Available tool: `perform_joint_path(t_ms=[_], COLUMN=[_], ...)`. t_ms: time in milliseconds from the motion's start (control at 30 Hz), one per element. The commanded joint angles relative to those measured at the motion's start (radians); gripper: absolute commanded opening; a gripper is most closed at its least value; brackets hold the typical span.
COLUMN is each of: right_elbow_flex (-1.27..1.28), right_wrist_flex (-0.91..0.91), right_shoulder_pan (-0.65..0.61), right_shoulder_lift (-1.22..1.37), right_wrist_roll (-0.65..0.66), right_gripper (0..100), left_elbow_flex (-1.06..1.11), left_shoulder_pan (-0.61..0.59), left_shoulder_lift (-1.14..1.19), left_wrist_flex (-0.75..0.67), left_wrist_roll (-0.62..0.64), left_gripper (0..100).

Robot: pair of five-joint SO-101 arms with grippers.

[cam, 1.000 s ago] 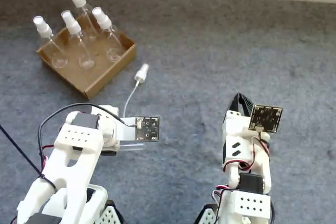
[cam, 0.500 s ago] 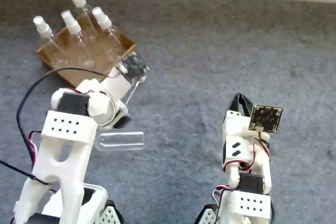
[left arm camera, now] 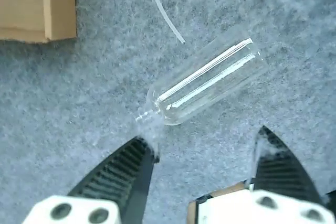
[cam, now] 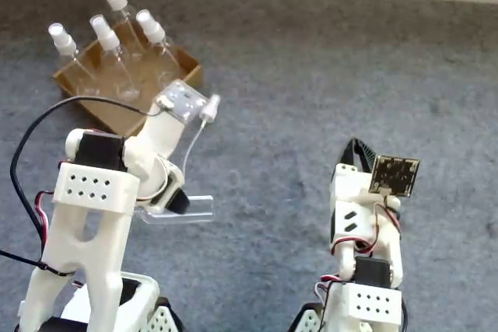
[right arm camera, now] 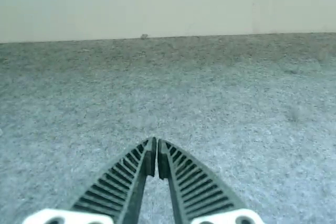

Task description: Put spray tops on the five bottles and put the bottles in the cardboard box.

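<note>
One clear, topless bottle (left arm camera: 210, 80) lies on its side on the grey carpet near the cardboard box (cam: 85, 103), with the loose spray top (cam: 208, 108) close by. The left gripper (left arm camera: 203, 137) hangs over it, fingers spread wide, touching nothing. The right gripper (right arm camera: 156, 145) has its fingers pressed together, empty.

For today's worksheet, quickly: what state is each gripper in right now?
Left gripper: open, empty, the capless bottle lying just ahead.
Right gripper: shut, holding nothing.
</note>
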Motion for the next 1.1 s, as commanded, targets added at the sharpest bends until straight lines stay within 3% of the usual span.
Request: perform_joint_path(t_ms=[0,200,667,1067], right_elbow_flex=[0.177,0.177,0.177,0.177], right_wrist_flex=[0.005,0.013,0.024,0.024], right_shoulder_pan=[0.005,-0.015,-0.015,-0.015], right_shoulder_lift=[-0.002,-0.002,-0.004,-0.004], right_wrist_roll=[0.006,0.006,0.006,0.006], right_gripper=[0.8,0.8,0.8,0.8], left_elbow_flex=[-0.028,-0.021,-0.188,-0.361], left_shoulder_pan=[-0.004,-0.008,-0.008,-0.004], left_shoulder_lift=[-0.021,-0.019,-0.007,0.440], left_wrist_flex=[0.011,0.014,0.107,0.118], left_wrist_roll=[0.302,0.750,0.930,1.011], left_gripper=[24,25,25,25])
